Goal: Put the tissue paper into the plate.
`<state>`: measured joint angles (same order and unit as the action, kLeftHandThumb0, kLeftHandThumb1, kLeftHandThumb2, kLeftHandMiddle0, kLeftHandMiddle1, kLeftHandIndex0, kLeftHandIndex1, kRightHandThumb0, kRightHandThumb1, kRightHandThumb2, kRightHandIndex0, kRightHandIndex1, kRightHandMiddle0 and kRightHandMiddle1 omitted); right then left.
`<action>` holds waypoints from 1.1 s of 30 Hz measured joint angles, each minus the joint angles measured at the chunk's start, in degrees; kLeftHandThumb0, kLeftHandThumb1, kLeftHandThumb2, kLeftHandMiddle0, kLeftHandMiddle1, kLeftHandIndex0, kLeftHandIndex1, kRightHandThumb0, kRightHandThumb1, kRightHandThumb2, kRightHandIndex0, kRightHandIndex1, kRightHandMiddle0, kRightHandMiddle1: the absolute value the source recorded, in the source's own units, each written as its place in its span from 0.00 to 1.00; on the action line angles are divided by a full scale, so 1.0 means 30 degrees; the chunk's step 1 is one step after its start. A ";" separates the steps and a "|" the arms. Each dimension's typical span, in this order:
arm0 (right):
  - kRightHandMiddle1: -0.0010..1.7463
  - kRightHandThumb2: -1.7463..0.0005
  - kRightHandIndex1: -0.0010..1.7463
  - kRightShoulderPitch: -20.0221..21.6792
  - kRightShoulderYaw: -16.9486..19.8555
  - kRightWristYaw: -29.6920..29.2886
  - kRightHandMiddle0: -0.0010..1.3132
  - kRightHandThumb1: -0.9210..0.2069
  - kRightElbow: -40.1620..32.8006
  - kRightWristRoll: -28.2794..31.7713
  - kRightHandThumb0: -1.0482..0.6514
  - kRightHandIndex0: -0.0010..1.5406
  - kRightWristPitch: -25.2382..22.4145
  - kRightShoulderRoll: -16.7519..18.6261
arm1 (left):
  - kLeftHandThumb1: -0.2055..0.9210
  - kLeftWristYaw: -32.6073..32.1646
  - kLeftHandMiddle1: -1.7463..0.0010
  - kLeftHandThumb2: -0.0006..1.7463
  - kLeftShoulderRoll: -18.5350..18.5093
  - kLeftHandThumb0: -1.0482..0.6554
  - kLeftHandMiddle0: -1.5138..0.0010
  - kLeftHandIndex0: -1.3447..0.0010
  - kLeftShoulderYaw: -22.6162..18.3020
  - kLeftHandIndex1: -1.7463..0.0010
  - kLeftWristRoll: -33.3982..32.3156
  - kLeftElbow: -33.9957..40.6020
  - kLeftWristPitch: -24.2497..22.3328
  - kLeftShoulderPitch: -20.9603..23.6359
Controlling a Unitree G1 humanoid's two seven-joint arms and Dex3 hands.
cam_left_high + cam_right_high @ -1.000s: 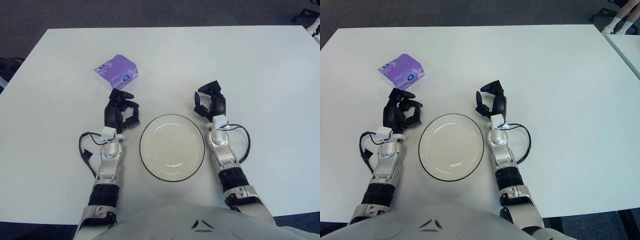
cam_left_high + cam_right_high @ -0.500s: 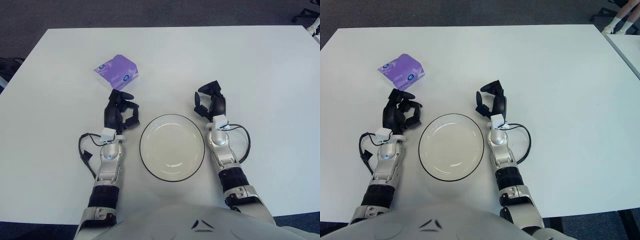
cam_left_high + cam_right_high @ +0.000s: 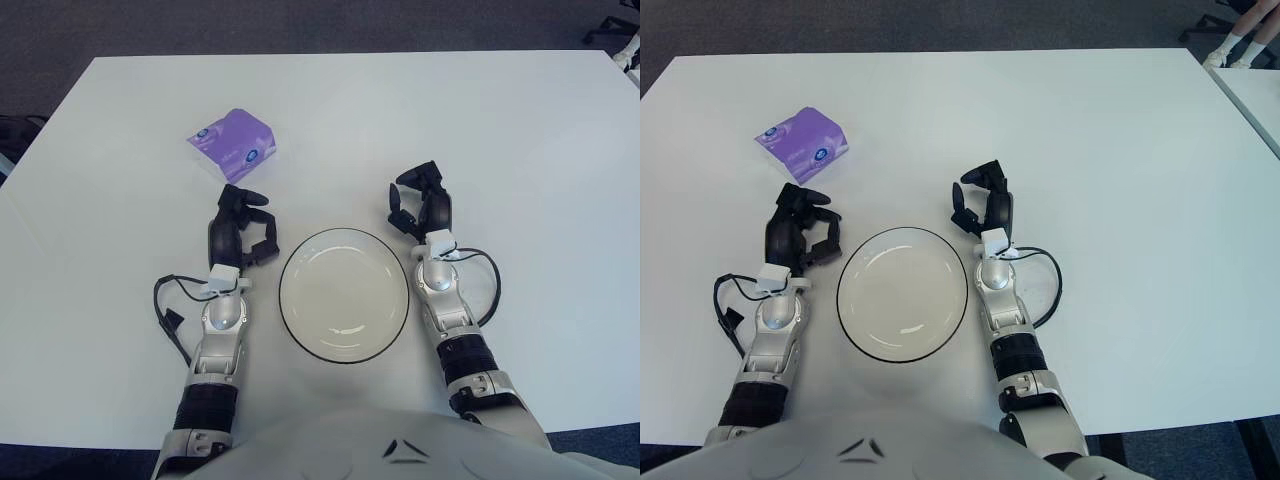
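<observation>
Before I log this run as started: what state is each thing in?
tissue paper pack: lying on the table, far-left of the plate, untouched.
plate: upright, holds nothing.
left hand: fingers loosely curled, holding nothing, short of the pack.
right hand: beside the plate's right rim, holding nothing.

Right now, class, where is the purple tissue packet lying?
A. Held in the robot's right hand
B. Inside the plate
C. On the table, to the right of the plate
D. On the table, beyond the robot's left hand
D. The purple tissue packet lies on the white table past the left hand, whose fingers hold nothing; the plate has nothing in it, and the right hand shows beside the plate's right rim.
</observation>
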<state>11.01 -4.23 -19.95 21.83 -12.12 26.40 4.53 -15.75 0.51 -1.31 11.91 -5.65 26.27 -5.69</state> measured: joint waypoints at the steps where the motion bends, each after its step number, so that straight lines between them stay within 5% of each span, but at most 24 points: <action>1: 1.00 0.52 0.79 0.0001 0.0003 -0.0001 0.25 0.20 -0.0001 -0.0004 0.39 0.31 -0.0017 -0.0005 | 0.51 -0.0194 0.17 0.67 0.0049 0.61 0.54 0.71 0.0034 0.00 0.0232 0.0179 -0.0081 -0.0172; 5: 1.00 0.54 0.79 0.0002 0.0012 -0.0018 0.23 0.17 -0.0011 -0.0043 0.40 0.31 -0.0114 -0.0007 | 0.59 -0.0787 0.17 0.61 0.0302 0.61 0.57 0.76 0.0123 0.00 0.1004 0.0954 -0.0297 -0.0922; 9: 1.00 0.55 0.79 0.0001 0.0012 -0.0101 0.23 0.17 -0.0025 -0.0082 0.40 0.31 -0.0253 -0.0008 | 0.88 -0.1315 0.16 0.37 0.0570 0.61 0.74 0.84 0.0260 0.00 0.1651 0.1716 -0.0365 -0.1620; 13: 1.00 0.54 0.80 0.0001 0.0007 -0.0163 0.23 0.17 -0.0026 -0.0089 0.40 0.31 -0.0302 -0.0009 | 0.97 -0.1593 0.26 0.32 0.0611 0.47 0.93 0.86 0.0482 0.00 0.2258 0.2128 -0.0311 -0.2104; 15: 1.00 0.55 0.79 0.0001 0.0006 -0.0159 0.23 0.16 -0.0026 -0.0087 0.40 0.31 -0.0302 -0.0007 | 0.88 -0.1596 0.36 0.48 0.0543 0.37 0.97 0.94 0.0560 0.19 0.2452 0.2230 -0.0196 -0.2206; 17: 1.00 0.55 0.79 0.0003 0.0006 -0.0145 0.23 0.16 -0.0026 -0.0081 0.40 0.31 -0.0296 -0.0007 | 0.87 -0.1589 0.46 0.49 0.0437 0.29 0.99 0.97 0.0659 0.28 0.2688 0.2340 -0.0116 -0.2298; 29: 1.00 0.57 0.79 0.0007 0.0097 0.0068 0.22 0.14 -0.0021 0.0059 0.40 0.30 -0.0288 0.0084 | 0.99 -0.3589 0.94 0.34 -0.1247 0.04 1.00 1.00 0.0420 0.84 0.6708 0.2162 0.0166 -0.1918; 33: 1.00 0.57 0.79 0.0009 0.0119 0.0121 0.22 0.14 -0.0014 0.0094 0.40 0.30 -0.0221 0.0097 | 1.00 -0.4090 0.99 0.34 -0.1786 0.01 1.00 1.00 0.0240 0.97 0.7508 0.2103 0.0092 -0.1011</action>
<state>11.03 -3.87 -19.58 21.79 -11.84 25.74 4.82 -28.02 -4.85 -0.59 34.43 0.66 26.55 -8.72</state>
